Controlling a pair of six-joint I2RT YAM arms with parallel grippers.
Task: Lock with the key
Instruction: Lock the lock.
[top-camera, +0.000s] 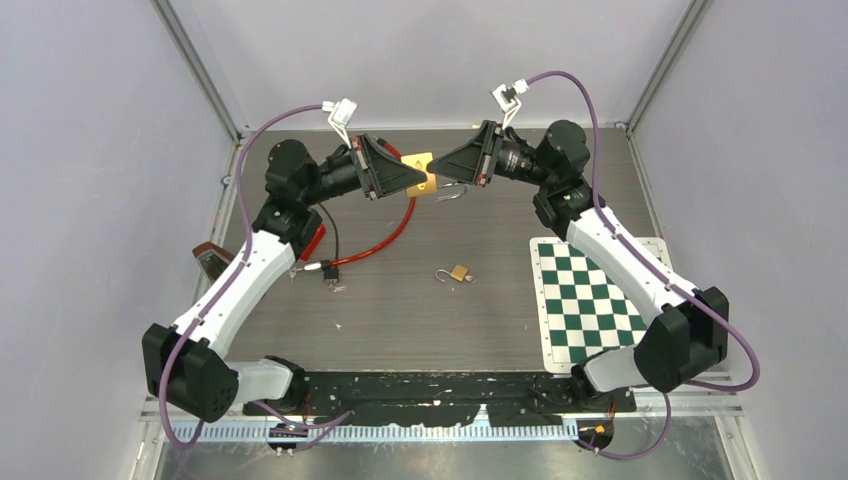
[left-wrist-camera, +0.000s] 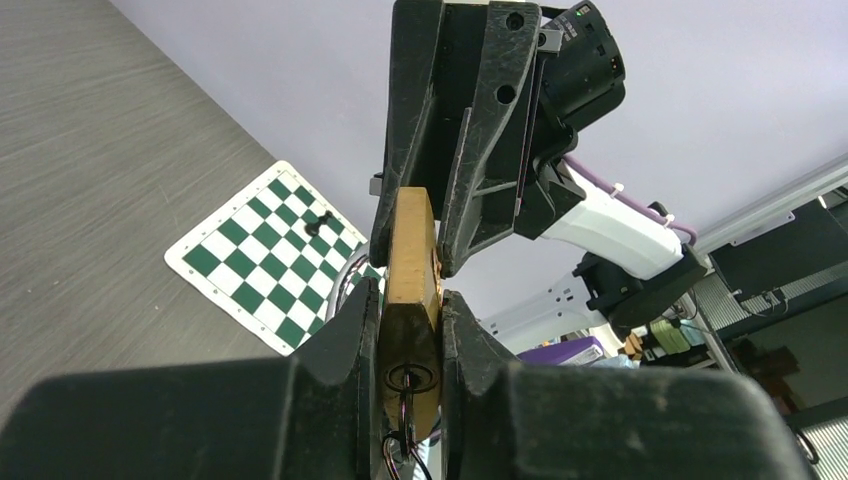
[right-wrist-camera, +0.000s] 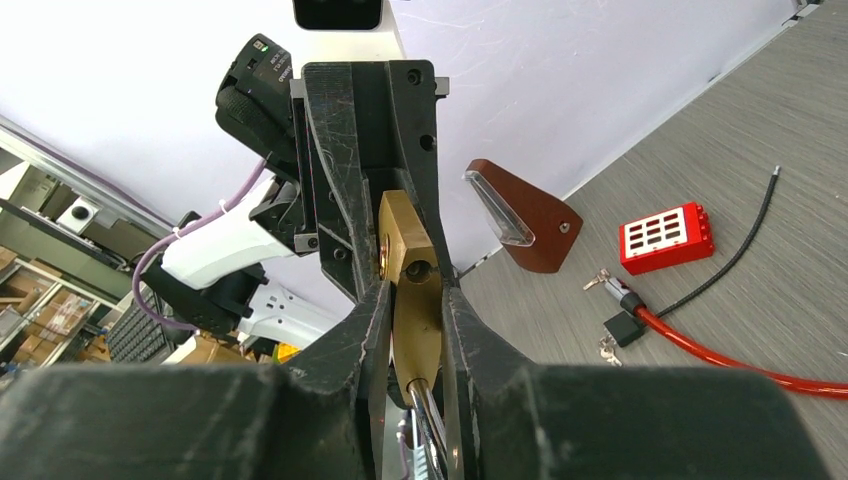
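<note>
Over table (top-camera: 400, 320), padlock (top-camera: 419, 171) (brass) between fingers (left-wrist-camera: 345, 345)

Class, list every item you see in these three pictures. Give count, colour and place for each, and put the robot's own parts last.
big padlock: one, brass, held in the air between both pincers
small padlock: one, brass, middle of the table
chess mat: one, green and white, right side of the table
chess piece: one, black, on the chess mat
cable lock: one, red cable with black head, left of centre
block: one, red, beside the cable lock
wedge: one, brown, left edge of the table
table: one, dark grey
left pincer: one, black, shut on the big padlock
right pincer: one, black, shut on the big padlock
</note>
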